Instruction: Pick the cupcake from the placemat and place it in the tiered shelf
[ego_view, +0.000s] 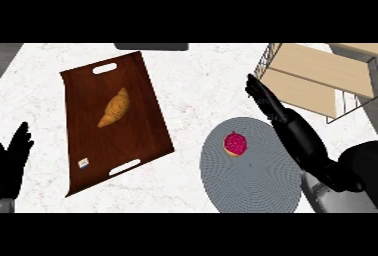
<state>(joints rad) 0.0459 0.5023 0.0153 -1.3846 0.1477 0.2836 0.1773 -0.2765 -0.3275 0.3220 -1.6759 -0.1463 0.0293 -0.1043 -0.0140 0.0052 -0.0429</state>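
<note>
Tray (151, 137): one, carried one croissant (115, 107)
Tiered shelf (310, 75): one, far right
Placemat (251, 187): one, round, grey
Right hand (289, 126): fingers straight, held nothing; the nearer hand
Left hand (15, 155): rested open, left edge
Cupcake (235, 144): one, sat on placemat, just left of right palm; round, no long axis

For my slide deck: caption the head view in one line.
Open right hand beside the pink cupcake on the grey placemat; tiered shelf beyond, croissant on tray at left.
</note>
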